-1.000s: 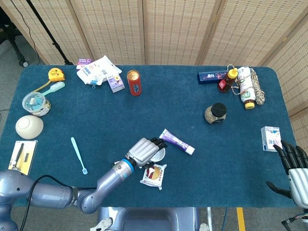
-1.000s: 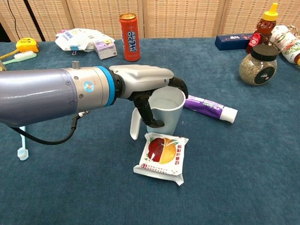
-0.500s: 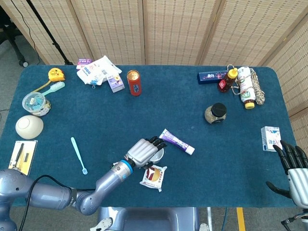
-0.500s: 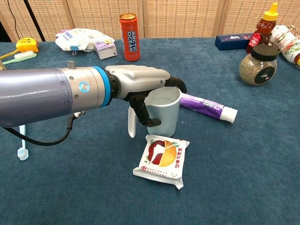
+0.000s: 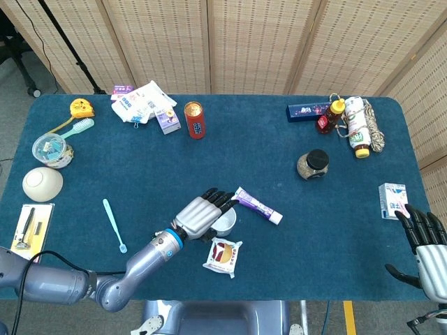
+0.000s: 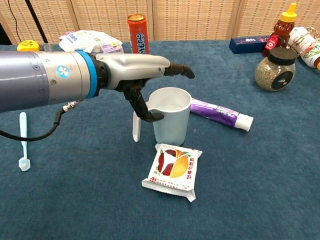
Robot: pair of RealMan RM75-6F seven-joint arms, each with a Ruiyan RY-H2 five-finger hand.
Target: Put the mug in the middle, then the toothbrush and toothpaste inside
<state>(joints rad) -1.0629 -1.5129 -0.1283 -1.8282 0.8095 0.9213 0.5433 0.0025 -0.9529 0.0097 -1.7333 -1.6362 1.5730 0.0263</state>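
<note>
A: Left hand (image 6: 142,75) first. We see it mid-frame in the chest view, fingers stretched out flat above the mug (image 6: 171,115), thumb hanging down beside the handle side. Nothing is held.

B: Agreed, it's spread open and holding nothing. In the head view we get the same hand (image 5: 200,214) over the mug (image 5: 226,220), lower centre of the frame. We can't tell whether the thumb touches the mug wall.

A: Mug's upright, white, handle toward the left of the chest frame. The toothpaste (image 6: 221,113) lies flat just right of the mug, purple tube, white cap end pointing right.

B: We have it in the head view too, toothpaste (image 5: 257,206) just right of the fingers. The toothbrush (image 5: 114,225) is light blue, lying on the cloth in the lower left, well apart from the mug.

A: In the chest view the toothbrush (image 6: 22,141) sits at the left edge, below the arm.

B: The snack packet (image 6: 172,171) lies just in front of the mug, fruit picture up.

A: Right hand (image 5: 423,243) is at the lower right corner of the head view, fingers apart, nothing in them. A small white box (image 5: 392,201) sits just above it.

B: We also see a red can (image 5: 195,120) upper centre and a jar (image 5: 313,165) to the right on the blue table (image 5: 230,160).
</note>
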